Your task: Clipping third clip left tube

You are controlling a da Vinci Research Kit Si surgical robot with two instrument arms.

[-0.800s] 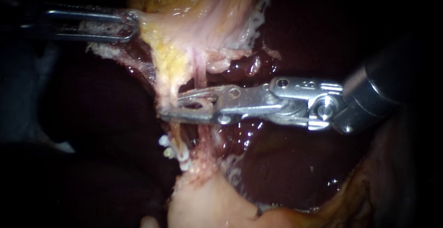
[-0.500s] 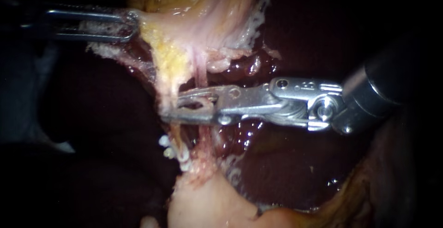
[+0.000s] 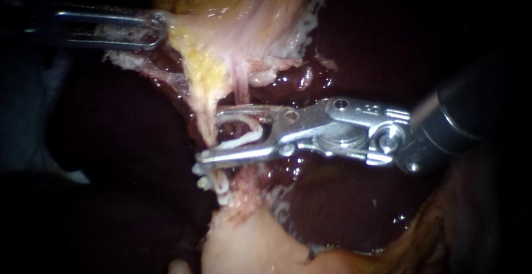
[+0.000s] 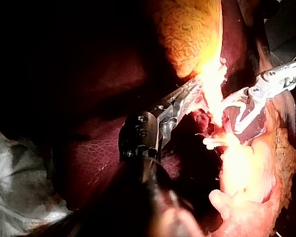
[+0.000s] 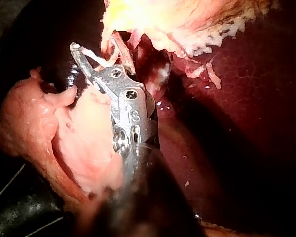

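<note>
Left instrument point(image 3: 155, 30), at 10 o'clock, stayed clenched on pale tissue point(image 3: 185, 33). At centre, the tube point(image 3: 239, 88) ran from 12 to 6 o'clock. Right instrument point(image 3: 209, 136) came in from 3 o'clock. Its jaws, nearly closed half a second earlier, had opened. A white clip point(image 3: 246, 135) lay between them across the tube. Clip not yet placed; moving farther over the tube seemed next.

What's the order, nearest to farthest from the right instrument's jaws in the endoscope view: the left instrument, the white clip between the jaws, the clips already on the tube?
From the right instrument:
1. White clip, between its open jaws.
2. Clips on the tube, just below the lower jaw.
3. Left instrument, far off at upper left.
</note>
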